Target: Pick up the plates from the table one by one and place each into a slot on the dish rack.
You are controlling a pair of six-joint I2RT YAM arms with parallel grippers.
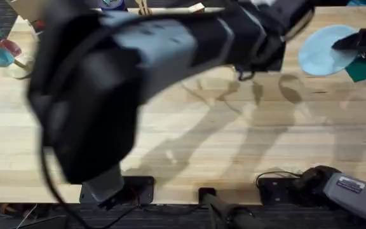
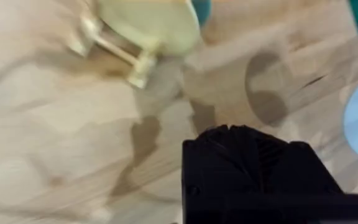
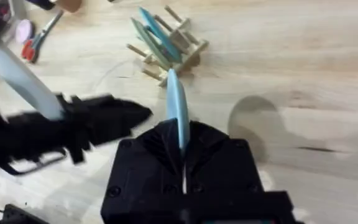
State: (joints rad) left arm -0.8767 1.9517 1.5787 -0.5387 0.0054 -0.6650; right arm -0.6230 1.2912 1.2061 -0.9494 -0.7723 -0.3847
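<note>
Over the light wooden table (image 1: 221, 133), the right gripper (image 3: 182, 140) pinched the pale sky-blue round plastic plate (image 3: 178, 109) edge-on. Beyond stood the small dowel dish rack (image 3: 166, 46), already holding plates. Between them reached the left gripper (image 3: 114, 115); its fingers were closed.

A teal plate (image 3: 156, 32) stands upright; red-handled scissors (image 3: 39, 38) lie nearby.

Wood table (image 1: 234, 140) w/ dish rack (image 3: 169, 46) standing on it, far side.
</note>
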